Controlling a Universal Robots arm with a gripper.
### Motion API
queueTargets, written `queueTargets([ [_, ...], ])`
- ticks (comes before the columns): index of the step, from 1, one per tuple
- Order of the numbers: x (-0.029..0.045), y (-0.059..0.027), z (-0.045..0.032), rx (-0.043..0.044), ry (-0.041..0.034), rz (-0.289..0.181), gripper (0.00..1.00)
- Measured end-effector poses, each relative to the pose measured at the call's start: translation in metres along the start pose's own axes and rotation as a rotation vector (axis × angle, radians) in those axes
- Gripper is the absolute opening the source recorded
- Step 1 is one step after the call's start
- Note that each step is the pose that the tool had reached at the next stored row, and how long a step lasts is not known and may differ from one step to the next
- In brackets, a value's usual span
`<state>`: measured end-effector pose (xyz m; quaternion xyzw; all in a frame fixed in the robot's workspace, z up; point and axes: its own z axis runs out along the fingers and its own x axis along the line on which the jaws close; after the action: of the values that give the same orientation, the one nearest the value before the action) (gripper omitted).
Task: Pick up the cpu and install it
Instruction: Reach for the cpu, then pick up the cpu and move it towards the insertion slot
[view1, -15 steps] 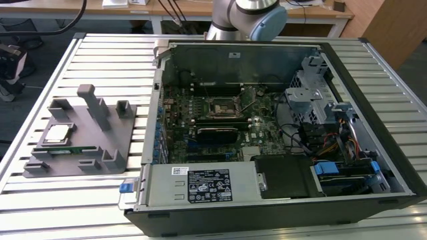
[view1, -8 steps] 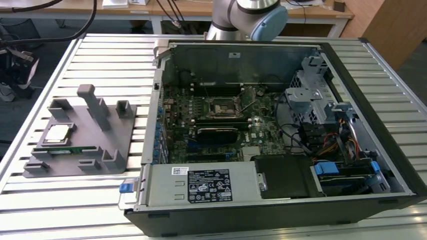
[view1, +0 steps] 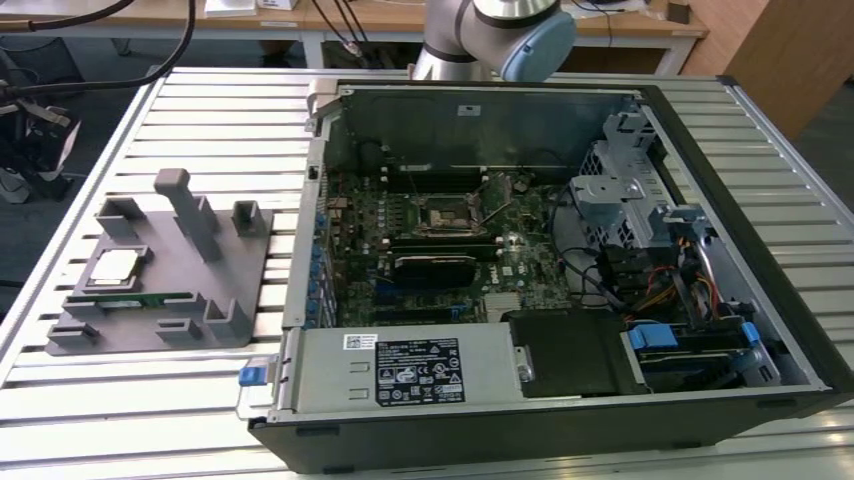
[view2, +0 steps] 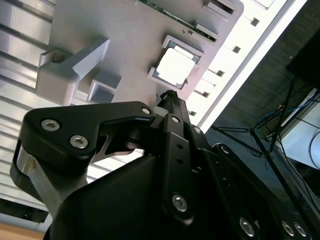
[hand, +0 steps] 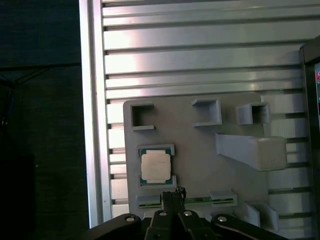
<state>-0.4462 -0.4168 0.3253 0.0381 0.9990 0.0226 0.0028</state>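
Slatted metal table (view1: 134, 400): grey tray (view1: 174, 278), PC case (view1: 534, 440) (open).

Nothing in print can be read. Well apart from my claw (hand: 172, 192), which hangs above the grey tray (hand: 200, 150), the silver box (view1: 334, 375) at the open computer case's (view1: 534, 435) edge bears a black label (view1: 418, 371) crowded with white print and marks. A small white sticker (view1: 360, 341) sits just beside the label. Farther off, a second white tag (view1: 466, 110) is on the case's inner wall.
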Motion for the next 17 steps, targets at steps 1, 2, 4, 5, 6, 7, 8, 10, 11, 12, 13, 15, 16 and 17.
queueTargets([
  [1,0.0000,0.0000,0.0000,-0.0004,-0.0001,0.000,0.11],
  [2,0.0000,0.0000,0.0000,-0.0004,0.0000,0.000,0.11],
  [4,0.0000,0.0000,0.0000,-0.0005,0.0000,0.000,0.11],
  [5,0.0000,0.0000,0.0000,-0.0005,0.0000,0.000,0.11],
  [6,0.0000,0.0000,0.0001,-0.0006,-0.0001,0.000,0.11],
  [7,0.0000,-0.0001,0.0003,-0.0005,0.0000,0.000,0.11],
  [8,0.0000,-0.0001,0.0008,-0.0006,-0.0002,0.000,0.11],
  [10,0.0000,-0.0001,0.0022,-0.0006,-0.0001,0.000,0.11],
  [11,0.0000,-0.0002,0.0030,-0.0005,0.0000,0.000,0.11],
  [12,0.0000,-0.0003,0.0039,-0.0005,0.0000,0.000,0.11],
  [13,0.0000,-0.0004,0.0048,-0.0006,-0.0001,0.000,0.11],
  [15,0.0000,-0.0007,0.0069,-0.0005,0.0000,0.000,0.11],
  [16,0.0000,-0.0009,0.0082,-0.0005,0.0000,0.000,0.11],
  [17,0.0000,-0.0011,0.0094,-0.0005,0.0000,0.000,0.11],
])
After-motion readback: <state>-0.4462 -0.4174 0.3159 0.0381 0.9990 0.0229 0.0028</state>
